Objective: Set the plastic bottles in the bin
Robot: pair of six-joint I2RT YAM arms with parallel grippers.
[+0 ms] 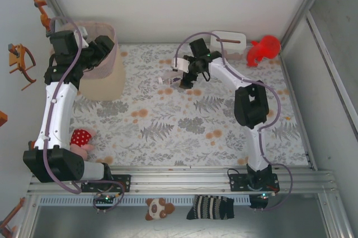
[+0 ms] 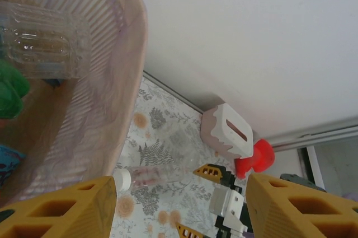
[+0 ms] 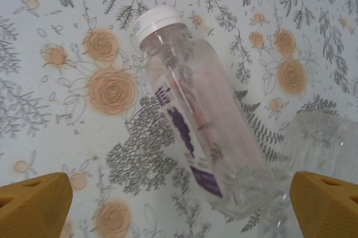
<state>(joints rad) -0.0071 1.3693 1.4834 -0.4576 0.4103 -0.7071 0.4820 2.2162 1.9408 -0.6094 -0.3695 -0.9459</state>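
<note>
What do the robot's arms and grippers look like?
The left arm and right arm are white tubes with black joints. A purplish cable loops along each. The left gripper and right gripper have chunky yellow-orange fingers with triangle-shaped holes.

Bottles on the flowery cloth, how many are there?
2. A white-capped clear bottle lies flat; a ribbed clear bottle sits beside its base, partly cut off. More may be hidden.

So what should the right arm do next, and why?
Probably lower the right gripper and close on the clear bottle. Its jaws stand open to either side, and the bottle lies on its side on the flowered cloth beneath, not yet gripped.
</note>
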